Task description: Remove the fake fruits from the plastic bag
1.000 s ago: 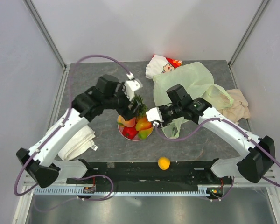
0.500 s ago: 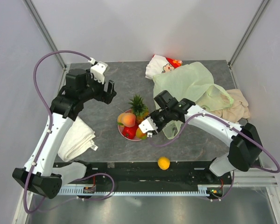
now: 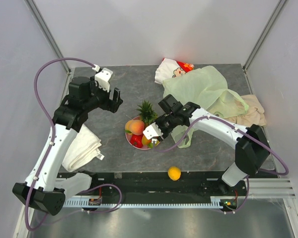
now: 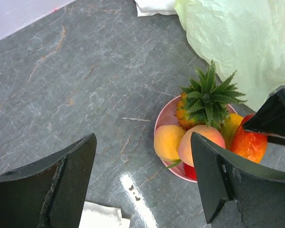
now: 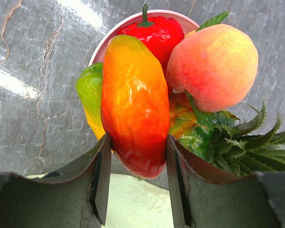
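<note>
Right arm has carried one mango over one pink plate.

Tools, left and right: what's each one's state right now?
Left tool: open, empty.
Right tool: closed on the mango.

The two dark fingers of the left arm stand wide apart above the grey counter, and nothing is between them. On the counter a pink plate holds a pineapple, a peach, a yellow-orange fruit and a red and orange mango. The black fingers of the right arm touch the mango. A pale green plastic bag lies just behind the plate. A white cloth shows at the bottom edge.
</note>
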Tool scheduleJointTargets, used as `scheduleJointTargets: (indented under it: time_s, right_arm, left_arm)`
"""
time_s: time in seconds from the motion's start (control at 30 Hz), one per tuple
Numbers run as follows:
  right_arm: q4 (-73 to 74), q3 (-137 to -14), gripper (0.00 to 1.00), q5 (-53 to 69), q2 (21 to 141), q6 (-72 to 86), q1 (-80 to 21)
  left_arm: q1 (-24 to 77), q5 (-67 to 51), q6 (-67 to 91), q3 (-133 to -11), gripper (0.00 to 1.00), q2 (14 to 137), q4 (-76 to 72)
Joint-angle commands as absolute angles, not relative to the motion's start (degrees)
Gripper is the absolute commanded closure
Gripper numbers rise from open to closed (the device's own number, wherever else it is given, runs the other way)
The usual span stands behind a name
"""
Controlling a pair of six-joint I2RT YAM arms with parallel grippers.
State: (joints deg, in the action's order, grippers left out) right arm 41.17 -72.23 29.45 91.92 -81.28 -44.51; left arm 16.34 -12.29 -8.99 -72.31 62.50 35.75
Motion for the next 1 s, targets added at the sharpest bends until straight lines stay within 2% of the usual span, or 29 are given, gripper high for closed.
scheduleJointTargets:
  time_s: [0.0,0.2,0.33,0.47,0.7,0.73,0.77,0.97]
  right_arm:
    - [40.61,-74.18,0.64,30.06,92.55,-82.53,-44.74]
    - [40.78,-73.57,0.60,29.45,92.99,-83.49,-44.65]
    - [40.17,-72.78,0.55,29.09,92.90,-83.50,-44.56]
    - [38.68,-71.63,0.42,29.09,92.20,-83.50,-44.47]
    - [37.09,-70.22,0.28,28.74,91.32,-83.32,-44.12]
    - [37.09,-70.14,0.07,28.74,91.23,-83.23,-44.12]
    - [36.83,-70.05,0.02,28.74,91.23,-83.23,-44.12]
    - [36.39,-69.79,0.02,28.39,91.06,-82.44,-43.60]
  left_arm:
    - [15.91,-13.45,-7.30,-71.98,0.14,63.19,31.99]
    - [15.64,-13.89,-6.94,-70.93,0.14,63.11,31.90]
    - [15.47,-14.24,-6.86,-70.66,0.14,63.28,31.56]
    - [15.38,-14.85,-6.68,-70.84,0.14,63.81,31.55]
    - [15.21,-15.73,-6.68,-71.45,0.15,64.69,31.20]
    - [15.21,-15.82,-6.59,-71.54,0.15,64.95,31.11]
    - [15.21,-15.99,-6.68,-71.54,0.15,64.95,31.20]
    - [15.21,-16.52,-6.59,-71.98,0.15,65.57,31.03]
